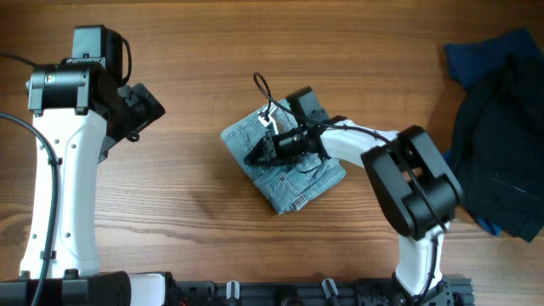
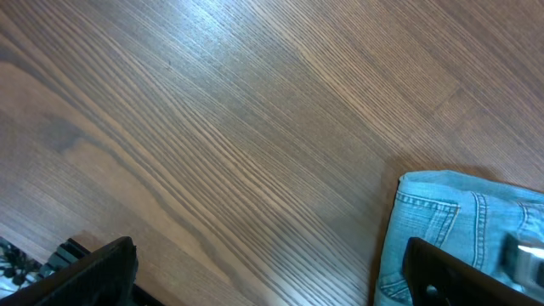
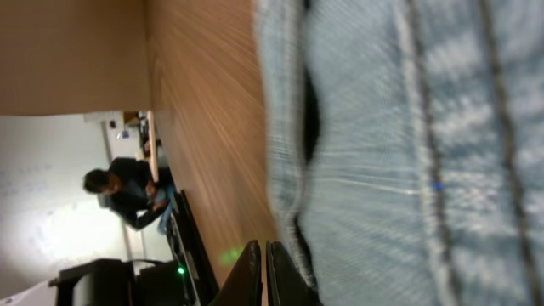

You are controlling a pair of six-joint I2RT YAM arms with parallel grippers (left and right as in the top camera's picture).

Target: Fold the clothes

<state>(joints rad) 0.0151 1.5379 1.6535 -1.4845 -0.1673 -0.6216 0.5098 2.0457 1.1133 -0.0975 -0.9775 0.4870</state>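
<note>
With jaws closed on nothing, the right gripper (image 1: 257, 155) is pressing the folded denim shorts (image 1: 297, 185) at frame centre, seemingly flattening the crease, while the left gripper (image 1: 140, 110) is hovering wide open at upper left.

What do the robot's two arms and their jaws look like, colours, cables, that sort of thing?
Both arms pair white links with black joint housings. The left arm has a long white link with a black cable along it. The right arm has a bulky rounded black joint, a slim white forearm and a thin black cable loop near its wrist. Both sets of jaws are black.
</note>
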